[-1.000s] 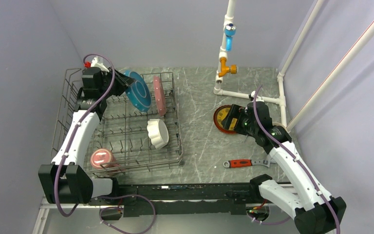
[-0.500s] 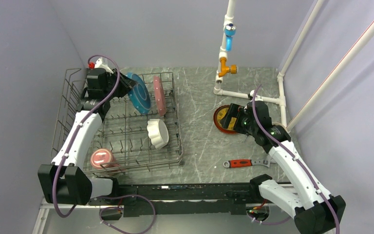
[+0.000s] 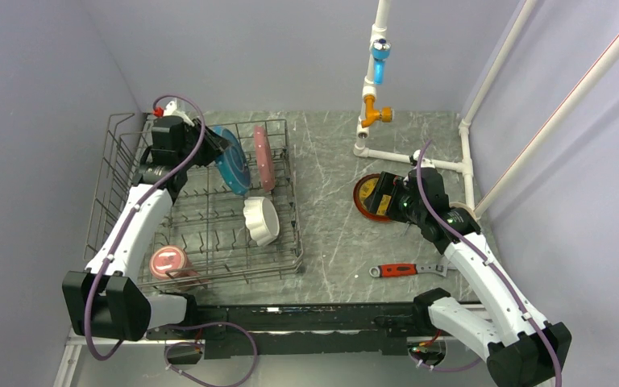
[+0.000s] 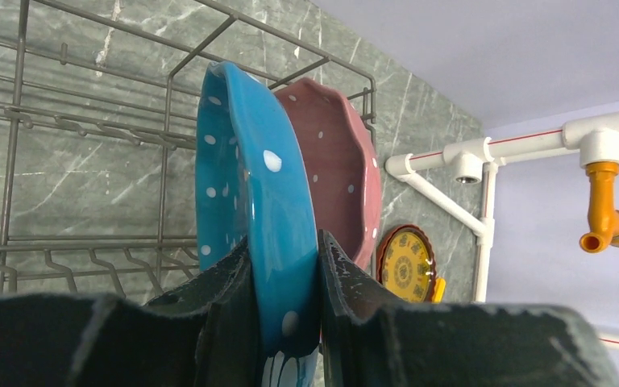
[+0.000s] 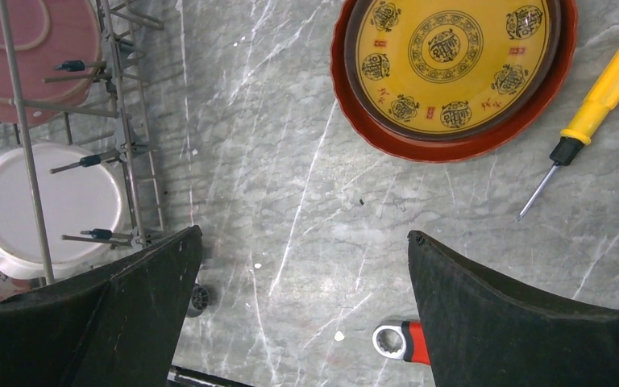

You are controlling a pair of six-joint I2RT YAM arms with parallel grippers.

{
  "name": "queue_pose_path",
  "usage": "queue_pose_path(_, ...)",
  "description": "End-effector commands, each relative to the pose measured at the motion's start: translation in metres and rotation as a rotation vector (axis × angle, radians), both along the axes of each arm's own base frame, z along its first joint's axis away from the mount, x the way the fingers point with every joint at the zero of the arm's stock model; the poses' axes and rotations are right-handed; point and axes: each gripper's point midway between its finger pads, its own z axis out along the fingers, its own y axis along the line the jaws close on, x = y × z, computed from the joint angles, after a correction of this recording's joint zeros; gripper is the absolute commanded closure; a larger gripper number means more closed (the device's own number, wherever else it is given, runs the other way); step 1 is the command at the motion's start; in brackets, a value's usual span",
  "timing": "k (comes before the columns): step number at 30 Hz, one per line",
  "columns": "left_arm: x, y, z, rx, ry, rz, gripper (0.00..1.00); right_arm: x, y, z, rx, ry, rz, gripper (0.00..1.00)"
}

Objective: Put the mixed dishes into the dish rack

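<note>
Nearest the arm bases, the pink mug (image 3: 168, 263) sits in the near left corner of the dish rack (image 3: 297, 256), which occupies the left half of the grey marbled table (image 3: 330, 234). To the right, on the bare tabletop, lies the red-handled wrench (image 3: 397, 270). Further in, the white scalloped bowl (image 3: 261, 220) rests tilted among the tines near the rack's right wall.

At mid-depth on the right, the right gripper (image 5: 304, 238) hovers above the tabletop with its fingers spread wide and nothing between them. The red-brown plate (image 5: 451, 76), with its yellow patterned centre facing up, lies flat on the table just beyond this gripper and outside the rack. The yellow screwdriver (image 5: 604, 89) lies just beside the plate's rim.

Toward the far end of the rack, the left gripper (image 4: 286, 294) is clamped on the rim of the blue plate (image 4: 250, 185), one finger pressed to each face. This white-dotted plate stands on edge, leaning, over the rack's far rows. Whether its edge touches the wires cannot be told, since the fingers hide it. Just to its right, the pink scalloped plate (image 4: 338, 161) stands on edge in the rack, near the blue plate but apart from it in the overhead view.

Farthest back, white pipework (image 3: 368, 121) with orange and blue fittings rises from the table's far edge.
</note>
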Motion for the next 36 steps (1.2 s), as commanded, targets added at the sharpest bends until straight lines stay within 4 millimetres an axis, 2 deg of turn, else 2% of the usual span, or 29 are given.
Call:
queue_pose_path(1, 0.007, -0.008, 0.056, 0.020, -0.213, 0.003, 1.00, 0.006, 0.005, 0.008, 0.013, -0.039, 0.022, 0.00)
queue_pose_path(8, 0.016, -0.023, 0.039, 0.083, -0.189, -0.052, 1.00, 0.005, 0.005, 0.007, 0.010, -0.033, 0.022, 0.00)
queue_pose_path(13, 0.020, -0.022, 0.027, 0.156, -0.163, -0.060, 1.00, 0.004, 0.005, 0.005, 0.009, -0.027, 0.023, 0.00)
queue_pose_path(21, 0.028, -0.032, 0.007, 0.144, -0.124, -0.087, 1.00, 0.006, 0.005, 0.001, 0.001, -0.013, 0.023, 0.00)
queue_pose_path(25, 0.022, -0.026, -0.006, 0.093, -0.091, -0.041, 1.00, 0.006, 0.001, 0.000, -0.013, -0.017, 0.005, 0.00)
queue_pose_path(28, 0.018, -0.017, 0.007, 0.046, -0.166, -0.011, 1.00, 0.004, 0.000, -0.002, -0.015, -0.012, 0.003, 0.00)
queue_pose_path(31, 0.017, -0.006, 0.009, 0.063, -0.169, 0.004, 1.00, 0.004, -0.001, -0.001, -0.016, -0.018, 0.002, 0.00)
queue_pose_path(33, 0.018, -0.003, 0.007, 0.073, -0.155, -0.007, 0.97, 0.004, -0.001, 0.000, -0.013, -0.021, 0.001, 0.00)
queue_pose_path(36, 0.018, 0.000, 0.002, 0.095, -0.135, -0.017, 0.84, 0.004, 0.000, -0.001, -0.011, -0.018, 0.005, 0.00)
